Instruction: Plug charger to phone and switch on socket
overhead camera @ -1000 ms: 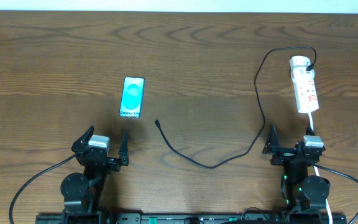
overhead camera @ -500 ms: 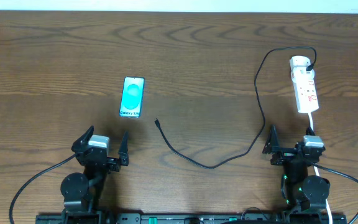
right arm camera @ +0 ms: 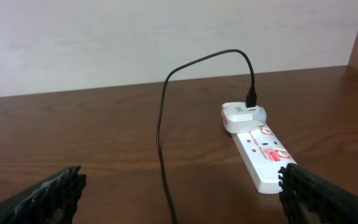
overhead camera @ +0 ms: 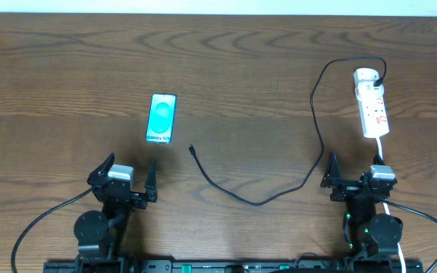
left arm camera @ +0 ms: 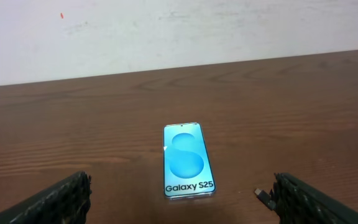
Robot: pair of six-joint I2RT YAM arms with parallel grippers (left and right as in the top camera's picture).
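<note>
The phone (overhead camera: 162, 118) is laid lengthwise, pointed away from the left hand (overhead camera: 126, 177), which is opened wide, as is the right hand (overhead camera: 357, 179).

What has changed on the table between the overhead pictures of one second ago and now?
Nothing visibly changed. The left gripper and the right gripper stay open, holding nothing. The flat blue-screened phone, the thin black charger cable and the narrow white power strip lie where they were.
</note>
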